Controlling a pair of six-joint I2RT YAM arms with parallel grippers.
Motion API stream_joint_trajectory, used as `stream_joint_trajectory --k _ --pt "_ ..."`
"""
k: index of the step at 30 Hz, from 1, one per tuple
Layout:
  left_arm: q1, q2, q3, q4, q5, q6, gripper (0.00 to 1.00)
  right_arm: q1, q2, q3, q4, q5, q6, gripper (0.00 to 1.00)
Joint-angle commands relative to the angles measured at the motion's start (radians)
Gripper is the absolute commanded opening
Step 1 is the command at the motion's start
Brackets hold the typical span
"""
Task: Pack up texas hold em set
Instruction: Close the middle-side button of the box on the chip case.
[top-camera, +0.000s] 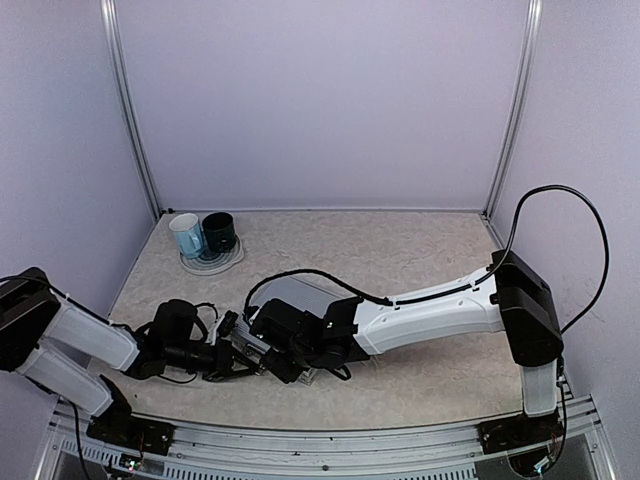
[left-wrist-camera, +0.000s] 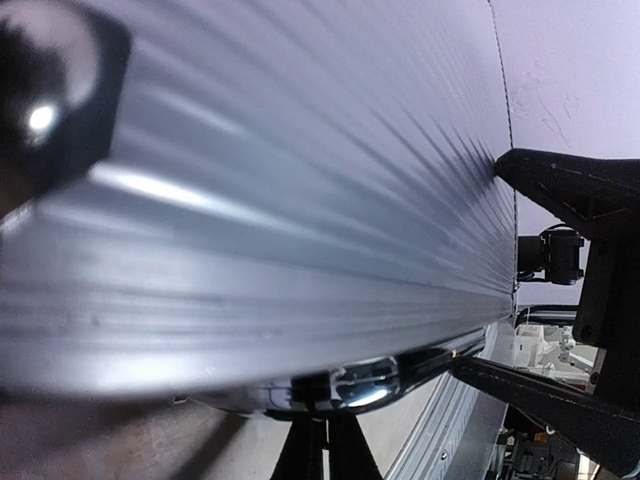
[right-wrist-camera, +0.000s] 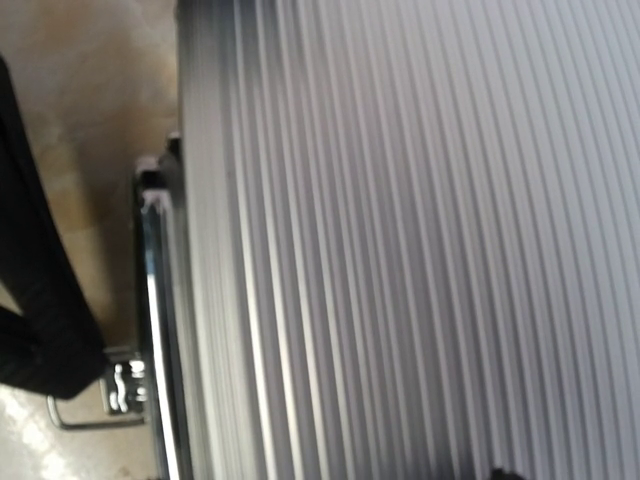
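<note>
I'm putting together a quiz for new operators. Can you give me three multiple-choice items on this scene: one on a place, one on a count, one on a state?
1. Where do the light-blue mug and the dark-green mug stand?
A. On the plate, far left on the table
B. On the case
C. Near right on the table

2. How many mugs are there?
A. One
B. Two
C. Three

3. How is the silver case?
A. Lid raised
B. Closed, lying flat
C. Tipped on edge

Answers:
1. A: both mugs sit on the plate in the far left corner.
2. B: one is light blue and one is dark green.
3. B: only its ribbed lid shows, lying flat.
</note>
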Motion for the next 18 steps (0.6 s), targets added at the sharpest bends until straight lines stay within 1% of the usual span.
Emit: stream_joint_trajectory --k 1,5,11,18 --pt "-0.012 -0.07 0.069 0.07 0.074 0.006 0.0 -0.025 0.033 -0.039 -0.077 -0.035 0.032 0.7" --pt "-0.012 -0.089 0.092 0.033 0.043 0.023 0.03 -0.026 0.033 -0.041 -0.075 -0.035 0.032 0.7" --pt "-0.014 -0.07 0.113 0.043 0.025 0.026 0.07 -0.026 0.034 -0.035 -0.077 -0.036 0.028 0.7" --pt "-0.017 -0.059 0.131 0.045 0.004 0.035 0.15 -0.027 0.041 -0.022 -0.08 -0.037 0.022 0.7"
